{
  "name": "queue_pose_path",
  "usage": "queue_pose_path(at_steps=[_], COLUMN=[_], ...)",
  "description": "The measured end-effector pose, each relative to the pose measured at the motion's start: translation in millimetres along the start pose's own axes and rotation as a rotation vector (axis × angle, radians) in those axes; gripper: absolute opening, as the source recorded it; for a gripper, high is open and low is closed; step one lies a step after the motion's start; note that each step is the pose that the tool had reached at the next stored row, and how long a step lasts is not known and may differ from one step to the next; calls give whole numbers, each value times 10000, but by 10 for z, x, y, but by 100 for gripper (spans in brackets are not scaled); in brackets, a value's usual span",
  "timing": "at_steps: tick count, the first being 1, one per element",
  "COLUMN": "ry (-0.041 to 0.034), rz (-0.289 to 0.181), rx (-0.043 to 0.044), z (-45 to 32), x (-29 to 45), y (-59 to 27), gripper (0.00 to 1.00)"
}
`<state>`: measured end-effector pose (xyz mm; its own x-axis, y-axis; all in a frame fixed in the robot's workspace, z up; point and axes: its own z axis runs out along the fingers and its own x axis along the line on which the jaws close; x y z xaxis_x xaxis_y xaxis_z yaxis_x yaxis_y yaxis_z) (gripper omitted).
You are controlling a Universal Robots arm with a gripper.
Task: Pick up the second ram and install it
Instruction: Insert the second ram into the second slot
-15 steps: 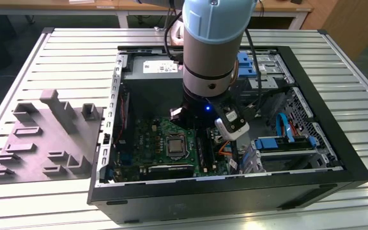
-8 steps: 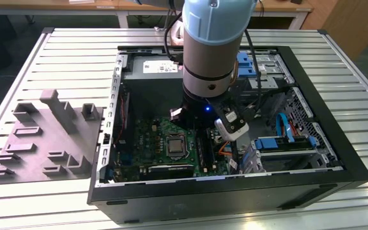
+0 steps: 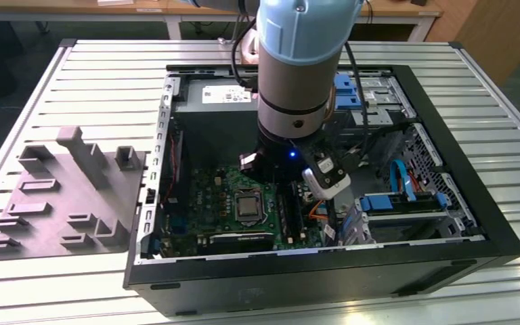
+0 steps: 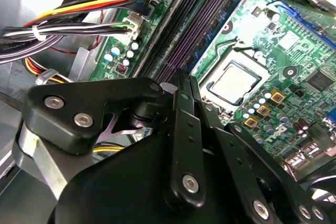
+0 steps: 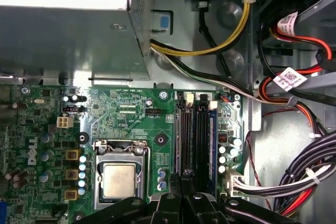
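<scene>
White printed tags (image 5: 290, 78) are hanging on the red cables (image 5: 315, 45) beside the green motherboard (image 5: 126, 114), and white lettering is running along one edge of that board in the first wrist view. The board is showing a glossy surface crowded with fine tracks and small round capacitors (image 5: 224, 156). A square, brushed-metal processor (image 5: 118, 180) is sitting in its framed socket. Beside it, long black slots (image 5: 185, 135) are lying parallel. A blue-green memory stick (image 5: 212, 140) is standing on edge in the outermost slot, just beside the capacitors. The gripper (image 5: 183, 181) is hanging over one end of the slots. In both wrist views its matte black fingers (image 4: 178, 108), held together by silver screws, are drawn narrow with the tips nearly meeting. I cannot tell whether anything thin is pinched between them. A yellow cable (image 5: 231, 45) is curving across the bare grey sheet metal above the board. In the exterior view the arm (image 3: 298, 81), pale blue and grey, is reaching down into the open black computer case (image 3: 504, 230). The case is lying on a table (image 3: 89, 74) of ribbed aluminium slats. A grey moulded tray (image 3: 61, 203) with blocky ridges is resting on the table, just beside the case on the exterior view's left. A wooden desk (image 3: 61, 8) is standing behind the table.
</scene>
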<state>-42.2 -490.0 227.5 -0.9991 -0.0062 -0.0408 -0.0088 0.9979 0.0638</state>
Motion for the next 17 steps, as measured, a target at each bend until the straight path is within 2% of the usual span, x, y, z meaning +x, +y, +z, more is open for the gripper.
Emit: queue_pose_path(at_steps=[17], ry=[2], rz=[0], rx=[-5], z=[20], x=[1], y=[-1], gripper=[12])
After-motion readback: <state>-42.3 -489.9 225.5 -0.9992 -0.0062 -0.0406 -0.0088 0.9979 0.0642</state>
